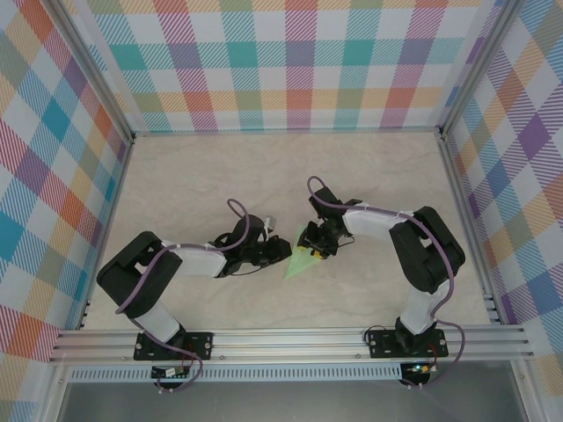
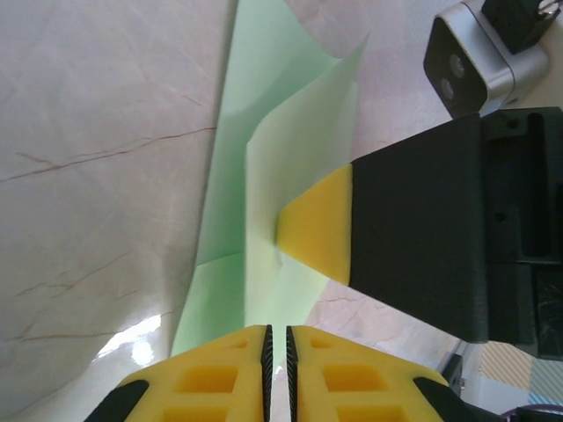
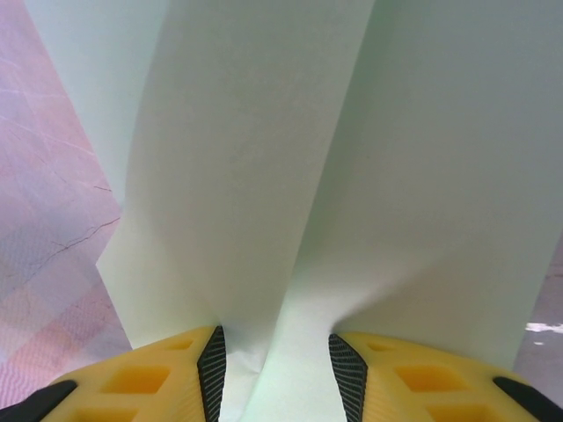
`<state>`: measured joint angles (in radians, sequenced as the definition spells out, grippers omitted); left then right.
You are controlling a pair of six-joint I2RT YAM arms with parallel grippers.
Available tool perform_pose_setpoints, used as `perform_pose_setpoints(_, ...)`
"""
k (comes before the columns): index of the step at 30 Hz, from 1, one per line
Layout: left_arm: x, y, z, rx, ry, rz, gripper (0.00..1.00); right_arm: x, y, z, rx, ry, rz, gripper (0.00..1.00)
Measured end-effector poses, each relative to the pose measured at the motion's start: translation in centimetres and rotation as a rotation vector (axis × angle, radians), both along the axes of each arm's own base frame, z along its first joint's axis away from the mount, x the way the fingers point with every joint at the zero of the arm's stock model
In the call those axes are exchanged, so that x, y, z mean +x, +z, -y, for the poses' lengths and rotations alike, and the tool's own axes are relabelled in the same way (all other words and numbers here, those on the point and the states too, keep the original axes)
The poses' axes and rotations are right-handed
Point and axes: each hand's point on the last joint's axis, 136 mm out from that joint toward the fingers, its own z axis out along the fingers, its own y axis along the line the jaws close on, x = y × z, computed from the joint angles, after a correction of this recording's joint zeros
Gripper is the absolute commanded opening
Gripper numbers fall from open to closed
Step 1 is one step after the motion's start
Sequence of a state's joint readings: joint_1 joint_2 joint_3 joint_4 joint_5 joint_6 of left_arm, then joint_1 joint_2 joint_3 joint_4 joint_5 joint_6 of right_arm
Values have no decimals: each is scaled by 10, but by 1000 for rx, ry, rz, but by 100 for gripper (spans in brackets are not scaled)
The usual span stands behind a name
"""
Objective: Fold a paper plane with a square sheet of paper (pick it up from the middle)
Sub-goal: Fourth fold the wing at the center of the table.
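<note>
The pale mint-green sheet of paper [image 1: 302, 262] is partly folded into a narrow pointed shape near the table's middle. My right gripper [image 1: 318, 248] holds it from the right. In the right wrist view the bulging folded paper [image 3: 264, 176] fills the space between the jaws [image 3: 273, 360], and both pads touch it. My left gripper [image 1: 282, 251] meets the paper from the left. In the left wrist view its fingers [image 2: 278, 338] stand almost together at the paper's [image 2: 264, 176] near edge, with only a thin slit between the pads. The right gripper's yellow fingertip [image 2: 318, 224] presses on the paper's raised flap.
The pale marble tabletop [image 1: 193, 176] is boxed in by checked walls and aluminium rails [image 1: 264, 338]. The right wrist camera housing [image 2: 471, 61] hangs close above the paper.
</note>
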<state>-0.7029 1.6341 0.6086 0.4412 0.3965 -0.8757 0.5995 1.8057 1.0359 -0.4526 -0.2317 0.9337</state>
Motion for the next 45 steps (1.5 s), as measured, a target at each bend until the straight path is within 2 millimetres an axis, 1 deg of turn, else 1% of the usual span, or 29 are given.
perform_pose_setpoints(6, 1, 1, 10, -37, -33, -8, 9, 0, 0, 0, -2, -2, -5, 42)
perform_pose_setpoints(12, 4, -9, 18, -34, -50, -32, 5, 0, -1, 0, -5, -12, -12, 40)
perform_pose_setpoints(15, 5, -16, 18, -18, -47, -47, 2, 0, -1, 1, -11, -23, -16, 37)
perform_pose_setpoints(19, 5, -22, 15, 3, -34, -56, 0, -1, -2, 2, -15, -31, -21, 36)
perform_pose_setpoints(32, 5, -32, 13, 40, -30, -82, 0, -1, -2, 3, -19, -46, -27, 35)
perform_pose_setpoints(41, 5, -32, 13, 39, -32, -84, 0, 0, -3, 2, -21, -45, -41, 37)
perform_pose_setpoints(45, 5, -29, 13, 36, -32, -80, 3, 0, -3, 1, -18, -43, -46, 38)
